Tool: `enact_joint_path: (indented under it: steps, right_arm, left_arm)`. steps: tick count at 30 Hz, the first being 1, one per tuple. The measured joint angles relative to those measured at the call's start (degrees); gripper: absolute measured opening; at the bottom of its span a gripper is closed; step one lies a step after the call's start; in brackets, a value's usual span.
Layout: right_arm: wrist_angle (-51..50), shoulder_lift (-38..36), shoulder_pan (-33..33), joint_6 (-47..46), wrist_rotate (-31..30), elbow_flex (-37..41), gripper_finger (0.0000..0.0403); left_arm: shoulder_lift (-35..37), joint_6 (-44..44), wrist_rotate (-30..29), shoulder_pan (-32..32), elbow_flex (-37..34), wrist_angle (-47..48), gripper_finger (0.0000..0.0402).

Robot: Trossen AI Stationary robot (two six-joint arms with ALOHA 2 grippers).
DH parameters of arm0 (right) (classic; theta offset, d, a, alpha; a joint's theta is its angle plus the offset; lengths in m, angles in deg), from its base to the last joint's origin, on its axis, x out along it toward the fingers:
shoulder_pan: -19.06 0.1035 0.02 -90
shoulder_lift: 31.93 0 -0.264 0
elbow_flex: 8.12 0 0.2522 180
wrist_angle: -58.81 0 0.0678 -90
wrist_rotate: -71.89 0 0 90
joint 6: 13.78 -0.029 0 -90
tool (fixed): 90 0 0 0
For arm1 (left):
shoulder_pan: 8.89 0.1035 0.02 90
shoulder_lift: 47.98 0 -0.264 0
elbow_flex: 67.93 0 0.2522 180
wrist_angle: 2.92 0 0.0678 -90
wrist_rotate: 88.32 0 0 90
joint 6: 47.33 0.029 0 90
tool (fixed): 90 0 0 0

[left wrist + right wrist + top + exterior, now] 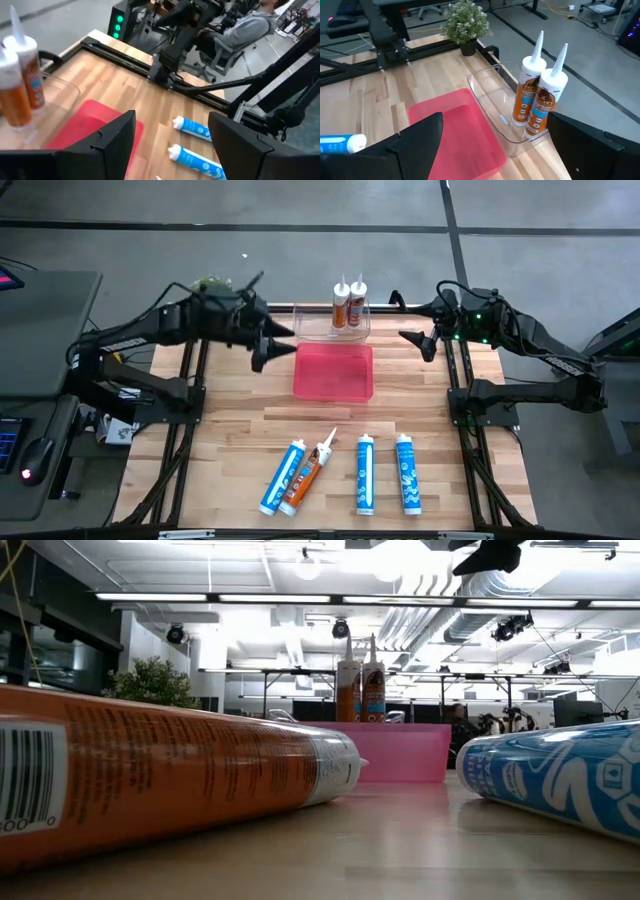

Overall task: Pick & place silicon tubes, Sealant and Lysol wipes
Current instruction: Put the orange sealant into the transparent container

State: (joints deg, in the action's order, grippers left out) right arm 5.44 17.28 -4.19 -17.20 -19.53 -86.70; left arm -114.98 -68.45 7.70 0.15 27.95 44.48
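On wooden table (420, 420) | six tubes (363, 473) | both tools (276, 345) (412, 343) wide.

Long white fluorescent light strips (270, 598) are glowing across the open white ceiling, where pale round ventilation ducts (425, 615) are running overhead. A smooth grey concrete floor (300, 250) crossed by dark seam lines is surrounding the pale butcher-block wooden table (240, 450), and a small potted plant with tiny white flowers (465, 24) is sitting at the table's far edge. Beyond the table a person in a grey hooded sweatshirt (245, 27) is sitting on a grey office chair (220, 55).
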Motion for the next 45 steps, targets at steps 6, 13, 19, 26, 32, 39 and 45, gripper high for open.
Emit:
enact_joint_path:
  steps: [6, 13, 19, 26, 32, 39, 45]
  right_arm:
    - [0.0, 0.0, 0.0, 0.3, 2.1, 0.0, 0.0353]
    - [-0.2, 0.0, 0.0, 0.7, 5.0, 0.0, 0.0353]
    - [-2.3, 0.0, 0.0, 1.1, 5.0, 0.0, 0.0353]
    - [-4.1, 0.0, 0.0, 0.5, 4.3, 0.0, 0.0353]
    - [-4.3, 0.0, 0.0, -2.5, 3.2, 0.0, 0.0353]
    - [-5.1, 0.0, 0.0, -3.8, 1.8, 0.0, 0.0353]
    - [-5.5, 0.0, 0.1, -3.6, 3.0, 0.0, 0.0353]
  left_arm:
    - [-3.9, -8.1, -10.3, -10.9, -0.1, 0.2, 0.0246]
    - [-11.5, -15.8, -16.8, -21.2, 0.0, 1.1, 0.0246]
    - [-19.2, -22.6, -17.2, -26.3, 0.0, 0.8, 0.0246]
    - [-26.6, -29.1, -16.4, -29.0, 0.0, 0.6, 0.0246]
    - [-30.3, -37.8, -13.7, -29.0, 0.0, -0.2, 0.0246]
    - [-34.9, -37.6, -13.7, -28.9, 0.0, 0.8, 0.0246]
    - [-38.6, -40.8, -10.0, -28.0, 0.0, 0.9, 0.0246]
